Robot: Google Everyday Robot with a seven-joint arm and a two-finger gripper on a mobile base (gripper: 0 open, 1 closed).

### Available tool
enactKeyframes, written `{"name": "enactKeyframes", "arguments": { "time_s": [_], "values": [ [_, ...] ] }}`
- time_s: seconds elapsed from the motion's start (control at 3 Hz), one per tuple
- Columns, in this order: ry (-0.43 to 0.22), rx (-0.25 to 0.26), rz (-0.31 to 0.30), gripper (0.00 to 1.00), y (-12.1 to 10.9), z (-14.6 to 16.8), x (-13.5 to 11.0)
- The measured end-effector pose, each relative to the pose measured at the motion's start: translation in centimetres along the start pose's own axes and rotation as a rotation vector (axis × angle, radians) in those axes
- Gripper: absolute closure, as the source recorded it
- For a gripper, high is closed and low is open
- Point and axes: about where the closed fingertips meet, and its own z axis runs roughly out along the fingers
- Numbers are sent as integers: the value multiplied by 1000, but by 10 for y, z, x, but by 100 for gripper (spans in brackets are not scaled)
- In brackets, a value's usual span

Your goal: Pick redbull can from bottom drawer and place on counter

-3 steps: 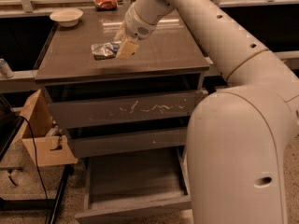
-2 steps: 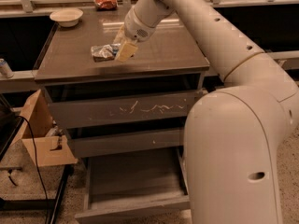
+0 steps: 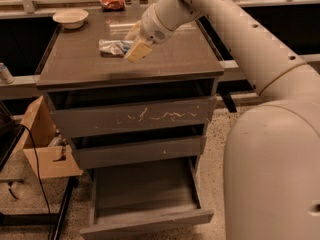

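Note:
The redbull can [image 3: 112,47], silver with dark blue patches, is held on its side above the glossy dark counter [image 3: 170,59], left of centre. My gripper [image 3: 137,50] is low over the counter right beside the can's right end and grips it. The arm comes in from the upper right. The bottom drawer [image 3: 145,191] stands pulled open below the cabinet, and its grey floor is bare.
A white bowl [image 3: 70,18] and a red-orange snack bag [image 3: 112,2] sit at the counter's far edge. A scratched grey drawer front [image 3: 135,116] is shut above the open drawer. A cardboard box [image 3: 42,144] and a cable lie on the floor at left. The robot's body fills the right.
The gripper still holds the can above the counter, almost unmoved. The arm's near bulk has shifted a little to the right in the view.

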Motion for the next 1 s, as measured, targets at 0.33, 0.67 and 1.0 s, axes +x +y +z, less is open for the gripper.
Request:
{"name": "enactKeyframes", "arguments": {
  "time_s": [0.33,0.67,1.0],
  "values": [
    [-50,87,5,100,-2,-22,-4],
    [-108,176,2,100,0,-39,-9],
    [-185,279,2,100,-3,-43,-11]
  ]
}}
